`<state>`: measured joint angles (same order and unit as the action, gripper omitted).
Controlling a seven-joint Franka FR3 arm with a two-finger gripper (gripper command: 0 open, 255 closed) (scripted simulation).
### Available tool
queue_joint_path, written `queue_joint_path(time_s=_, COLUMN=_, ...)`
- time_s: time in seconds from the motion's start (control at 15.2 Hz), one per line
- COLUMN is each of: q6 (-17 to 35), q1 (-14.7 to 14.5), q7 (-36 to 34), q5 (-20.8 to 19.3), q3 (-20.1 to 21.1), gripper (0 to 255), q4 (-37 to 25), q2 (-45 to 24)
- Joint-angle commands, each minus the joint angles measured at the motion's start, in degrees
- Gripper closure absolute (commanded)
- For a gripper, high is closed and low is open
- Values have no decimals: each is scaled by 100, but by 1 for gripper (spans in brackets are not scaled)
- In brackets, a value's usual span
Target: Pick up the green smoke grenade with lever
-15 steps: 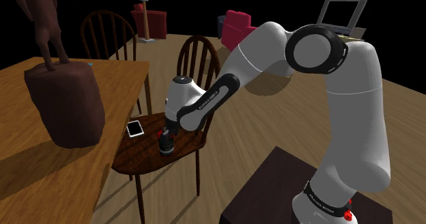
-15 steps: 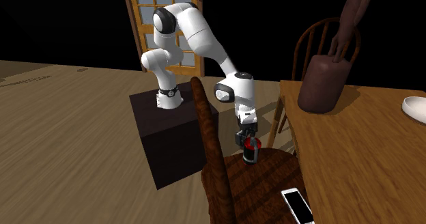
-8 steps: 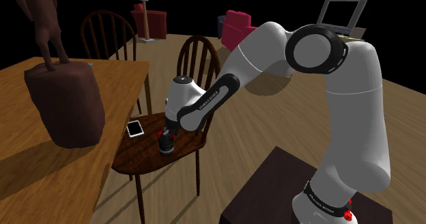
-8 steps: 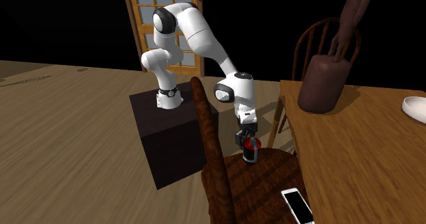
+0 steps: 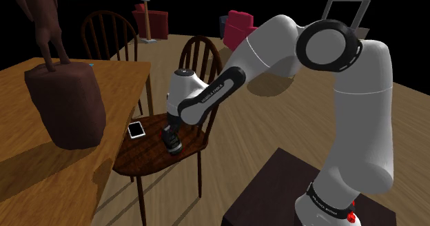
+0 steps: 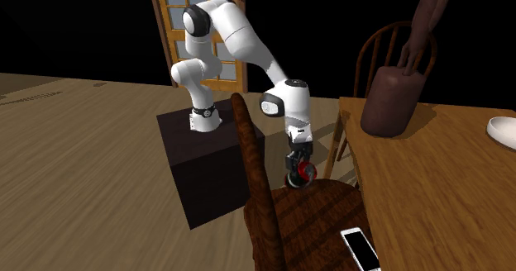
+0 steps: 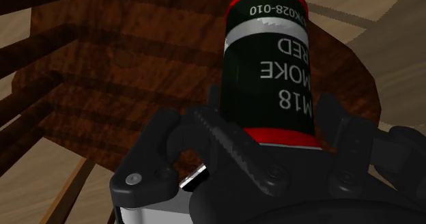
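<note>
Jaws tight on grenade [image 7: 270, 65]; lettering M18, MOKE, RED

Chair back [image 5: 200, 40] & table edge [image 5: 132, 80] nr seat [image 5: 148, 159]; phone [image 5: 136, 129] on seat; open room above

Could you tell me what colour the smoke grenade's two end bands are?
Red, on the dark green cylindrical smoke grenade; clearest in the wrist view.
</note>
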<state>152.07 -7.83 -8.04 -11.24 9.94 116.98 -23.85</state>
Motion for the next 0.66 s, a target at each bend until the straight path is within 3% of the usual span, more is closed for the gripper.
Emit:
queue_joint_path(time_s=0.0, q6=-115, q1=13, q7=21, q5=44, q3=35, gripper=255, q4=13, q2=132)
queue_joint_path(time_s=0.59, q6=-555, q1=85, q7=152, q5=213, q3=136, gripper=255, q4=-52, q2=514)
